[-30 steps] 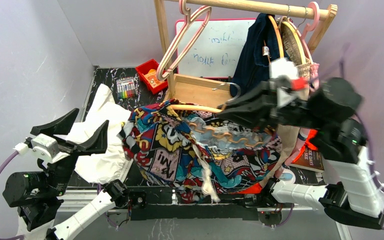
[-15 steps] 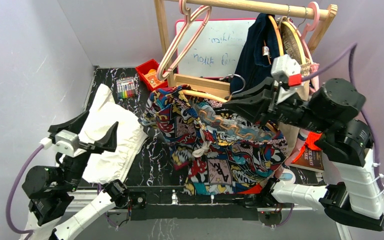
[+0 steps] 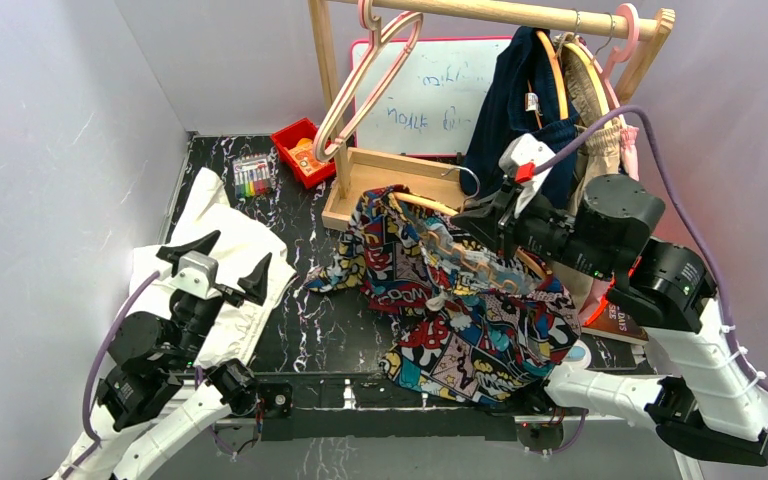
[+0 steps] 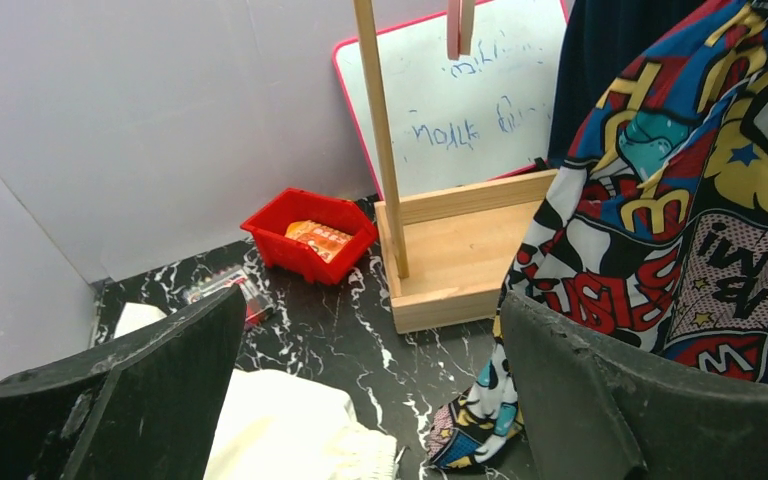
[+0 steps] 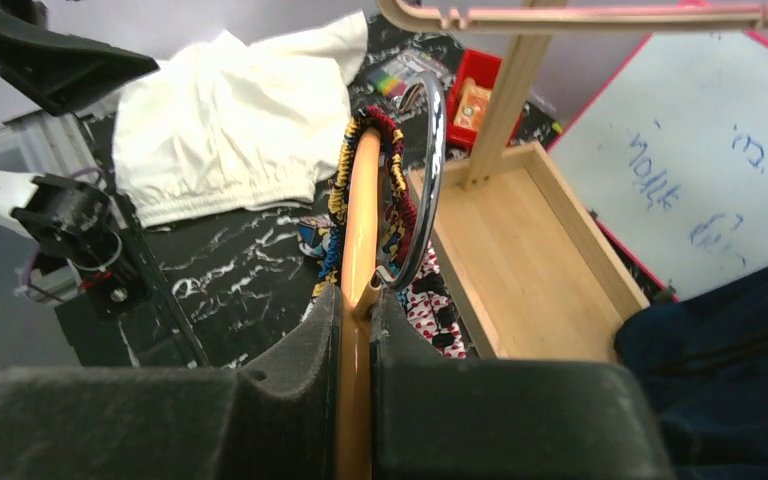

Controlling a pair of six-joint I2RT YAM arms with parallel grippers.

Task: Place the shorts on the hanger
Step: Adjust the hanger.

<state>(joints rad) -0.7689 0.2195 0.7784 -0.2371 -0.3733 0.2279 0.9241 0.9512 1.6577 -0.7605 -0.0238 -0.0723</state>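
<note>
1. Your right gripper (image 5: pixel 355 335) is clenched on the hanger (image 5: pixel 360 220). In the right wrist view its two dark fingers (image 5: pixel 280 400) press from both sides on the light-orange arm, just below the silver hook (image 5: pixel 432 150).
2. Your left gripper (image 3: pixel 222 263) is released, with the jaws wide apart and nothing between them. It hangs above the white cloth (image 3: pixel 220 215) at the left side of the table (image 3: pixel 305 250), well apart from the shorts (image 3: pixel 465 320).
3. The shorts hang from the hanger over the middle of the table, just in front of the wooden rack base (image 3: pixel 400 180). In the right wrist view the waistband (image 5: pixel 395 150) is wrapped around the orange arm near the hook.
4. From there the fabric falls down toward the near edge of the table. One corner reaches to the left and lies on the black marble surface.
5. In the top view the right gripper covers the middle of the hanger, and the right end shows inside the waistband of the shorts.
6. The zigzag lower bar (image 3: pixel 465 258) shows only in part, because the fabric folds over and around it. The white drawstring (image 3: pixel 438 298) is visible as a small knot, but where its ends go is hard to make out.
7. In the left wrist view the shorts are cut off by the right edge of the picture, and the hanger does not show there.
</note>
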